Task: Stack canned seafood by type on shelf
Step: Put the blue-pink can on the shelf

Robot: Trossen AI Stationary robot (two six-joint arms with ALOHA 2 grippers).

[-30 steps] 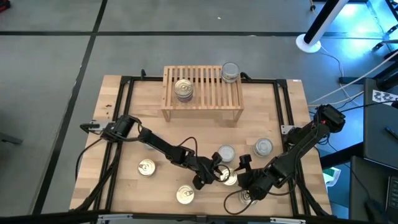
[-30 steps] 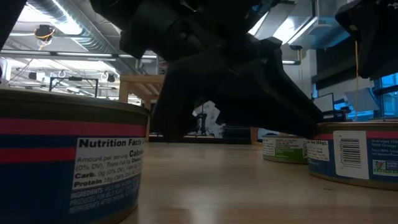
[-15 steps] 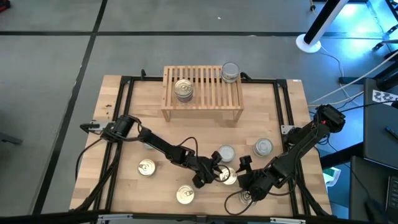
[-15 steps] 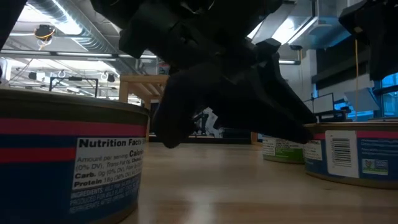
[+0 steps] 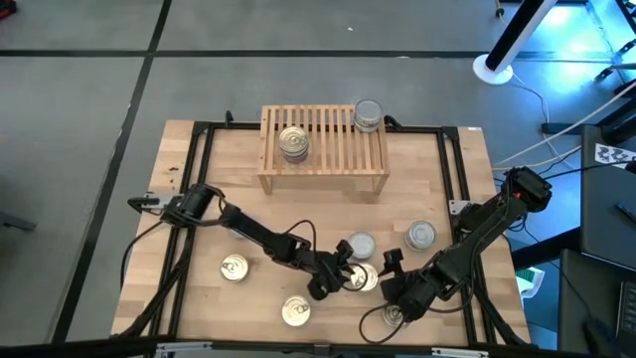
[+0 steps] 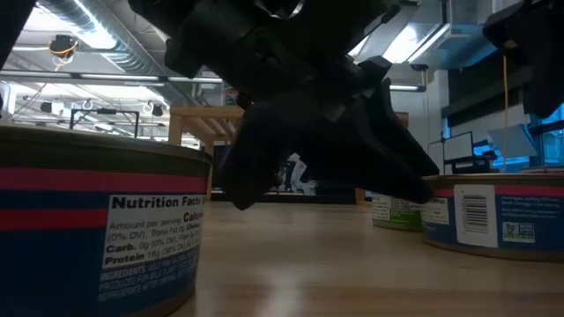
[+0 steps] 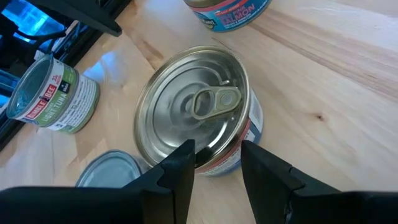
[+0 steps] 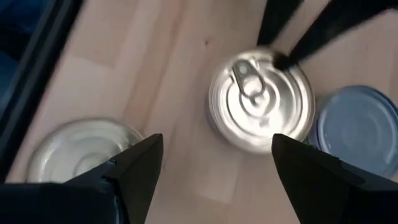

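Two tins are sitting on the shelf point(image 5: 323, 149) — most of the canned seafood is waiting on the tabletop point(image 5: 199, 239). The left end effector point(image 5: 348, 278), fingers apart, is reaching a pull-tab tin point(image 7: 196, 109); the right end effector point(image 5: 390, 273), also spread, is hovering beside it.
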